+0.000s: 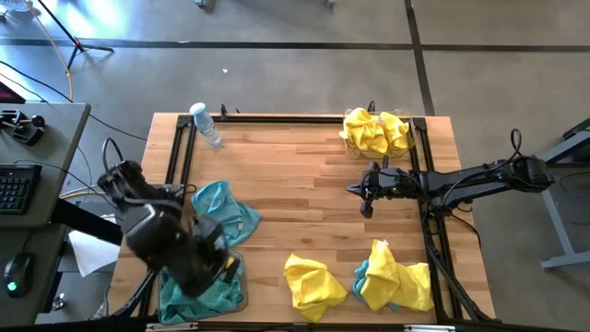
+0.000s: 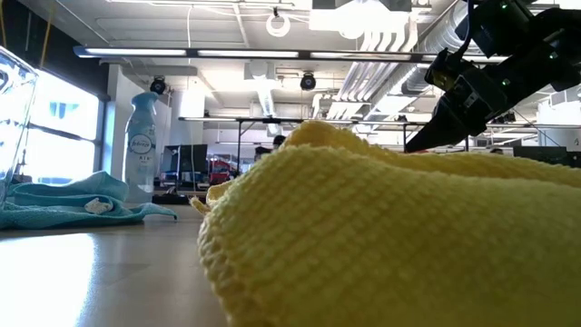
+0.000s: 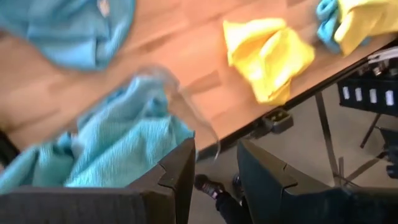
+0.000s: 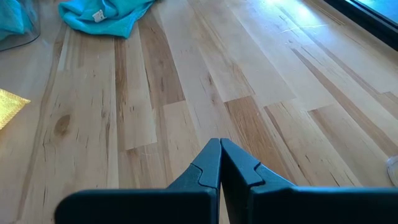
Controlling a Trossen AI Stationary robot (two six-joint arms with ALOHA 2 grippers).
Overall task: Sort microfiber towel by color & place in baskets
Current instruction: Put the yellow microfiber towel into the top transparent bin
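1. Left tool [image 3: 214,180] is hanging over the lower left of the high view, above the basket [image 1: 168,309] holding teal towels [image 1: 198,295]; its fingers are standing partly apart with nothing between them in its wrist view.
2. Right tool [image 1: 362,199] is waiting over bare tabletop [image 1: 295,198] right of centre, fingers pressed together and gripping nothing.
3. Another teal towel [image 1: 226,210] is lying loose on the wood just above that basket; one yellow towel [image 1: 313,286] is sitting at bottom centre, and a yellow-and-teal heap [image 1: 395,281] is lying just right of it.
4. Yellow towels [image 1: 376,132] are filling the second basket [image 1: 346,138] at upper right.
5. These cloths are looking light, limp and fuzzy, so they will probably be sagging and trailing when lifted, not slipping.
6. Pinching a raised fold near the middle of a crumple seems best; in the mixed heap, taking the top yellow ridge alone should be avoiding dragging the teal one along.
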